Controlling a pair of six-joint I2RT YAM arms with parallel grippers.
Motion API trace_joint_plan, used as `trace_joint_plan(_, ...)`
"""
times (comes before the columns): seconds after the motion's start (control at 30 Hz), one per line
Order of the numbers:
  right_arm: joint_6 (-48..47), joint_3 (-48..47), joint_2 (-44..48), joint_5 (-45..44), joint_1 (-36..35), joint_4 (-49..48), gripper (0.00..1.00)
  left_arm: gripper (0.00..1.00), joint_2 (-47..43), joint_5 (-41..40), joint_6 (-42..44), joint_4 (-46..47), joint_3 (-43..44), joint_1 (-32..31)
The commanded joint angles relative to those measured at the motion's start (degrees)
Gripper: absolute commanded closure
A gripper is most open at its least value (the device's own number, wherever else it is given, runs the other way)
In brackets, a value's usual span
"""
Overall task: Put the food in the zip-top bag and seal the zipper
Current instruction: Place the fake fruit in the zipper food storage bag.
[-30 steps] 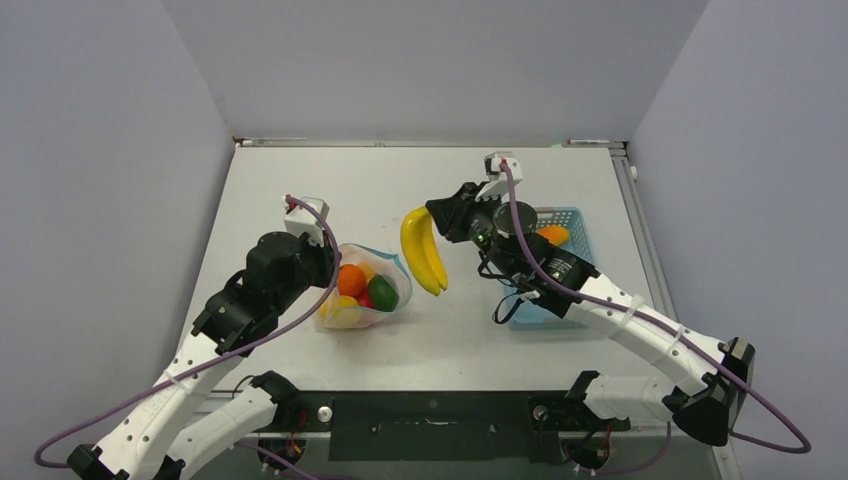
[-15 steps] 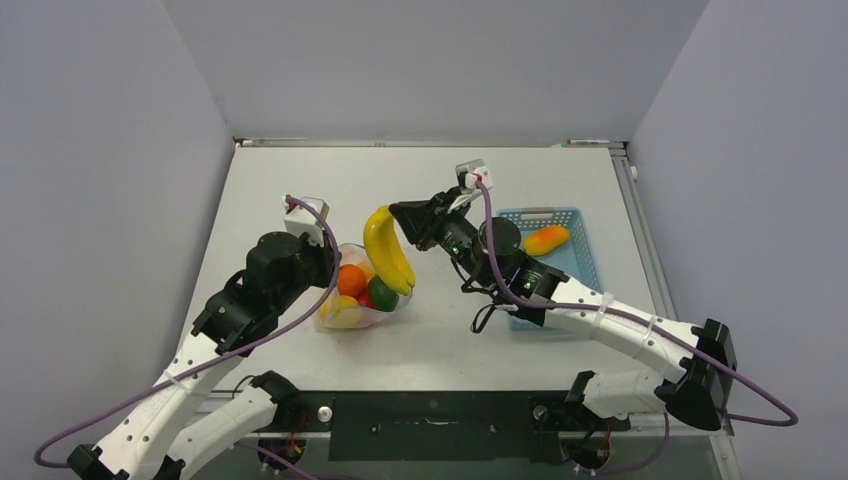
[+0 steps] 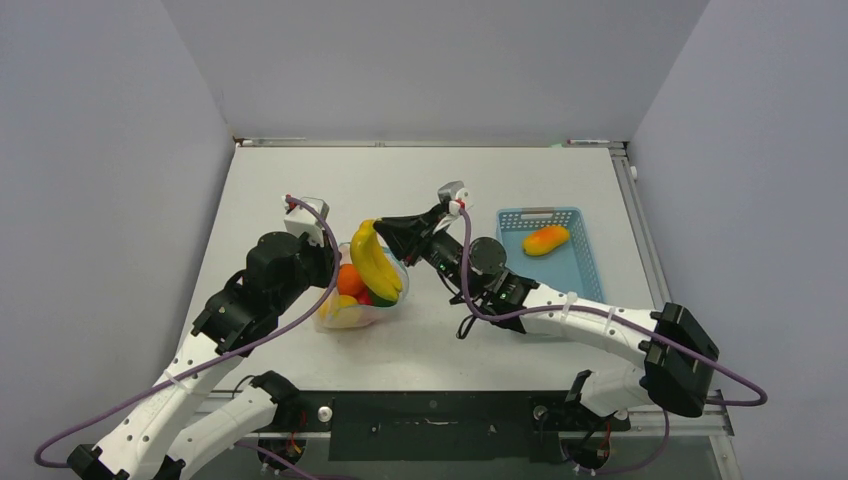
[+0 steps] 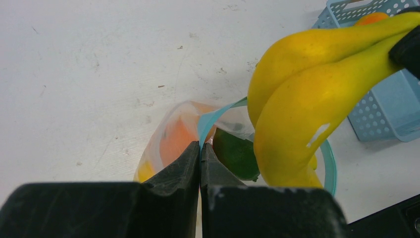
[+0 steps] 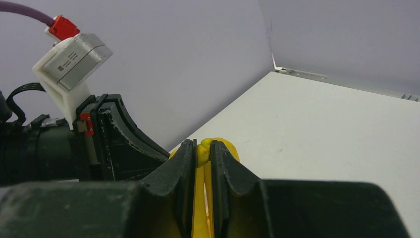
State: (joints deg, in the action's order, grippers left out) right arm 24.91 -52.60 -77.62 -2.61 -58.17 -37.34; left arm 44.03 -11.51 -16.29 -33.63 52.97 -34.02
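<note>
The clear zip-top bag [image 3: 345, 312] lies left of centre with its mouth held up and open. My left gripper [image 3: 332, 268] [image 4: 200, 147] is shut on the light blue zipper [image 4: 214, 115] at the mouth's left edge. Inside the bag are an orange round [image 3: 350, 280], a yellow round [image 3: 342, 308] and a green fruit [image 4: 236, 153]. My right gripper [image 3: 386, 228] [image 5: 203, 148] is shut on the stem of the yellow bananas [image 3: 375, 262] [image 4: 302, 94] [image 5: 198, 208]. The bananas hang over the bag's mouth with their lower ends inside its rim.
A light blue mesh basket [image 3: 580, 272] [image 4: 389, 116] stands right of the bag, holding one orange-yellow fruit [image 3: 545, 240]. The right arm reaches across the table's middle. Grey walls close off the back and both sides.
My right gripper has carried the bananas left from the table's middle to over the bag's mouth, and their tips now dip into it. The left gripper and bag have stayed put.
</note>
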Motion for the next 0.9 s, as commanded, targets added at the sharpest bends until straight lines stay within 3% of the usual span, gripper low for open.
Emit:
trace_joint_plan(0.0, -2.4, 2.7, 0.0, 4.3, -1.3, -12.5, 0.95, 1.00, -0.9, 0.2, -0.5, 2.8, 0.0, 0.3)
trace_joint_plan(0.5, -5.9, 5.4, -1.1, 4.4, -5.0, -9.9, 0.95, 1.00, -1.5, 0.8, -3.0, 2.1, 0.6, 0.2)
trace_joint_plan(0.87, -5.0, 4.5, -4.6, -0.4, -7.6, -6.5, 0.95, 1.00, -1.9, 0.8, -5.2, 0.6, 2.0, 0.1)
